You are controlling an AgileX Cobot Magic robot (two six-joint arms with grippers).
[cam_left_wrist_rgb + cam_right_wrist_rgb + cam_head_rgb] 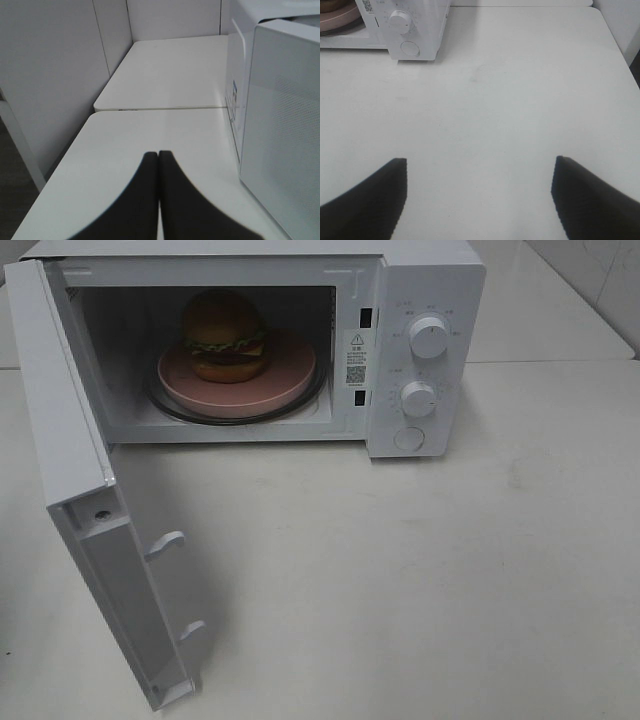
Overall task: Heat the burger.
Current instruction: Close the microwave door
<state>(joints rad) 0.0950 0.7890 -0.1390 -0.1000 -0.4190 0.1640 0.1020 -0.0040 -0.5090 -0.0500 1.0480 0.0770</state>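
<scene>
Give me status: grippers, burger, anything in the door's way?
Left gripper shut, empty. Right gripper open, empty. Burger on pink plate inside microwave, door wide open. Nothing seen blocking the door.

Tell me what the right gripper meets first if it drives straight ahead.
Probably only bare table: the open right gripper points clear of the microwave, which stands off to one side.
</scene>
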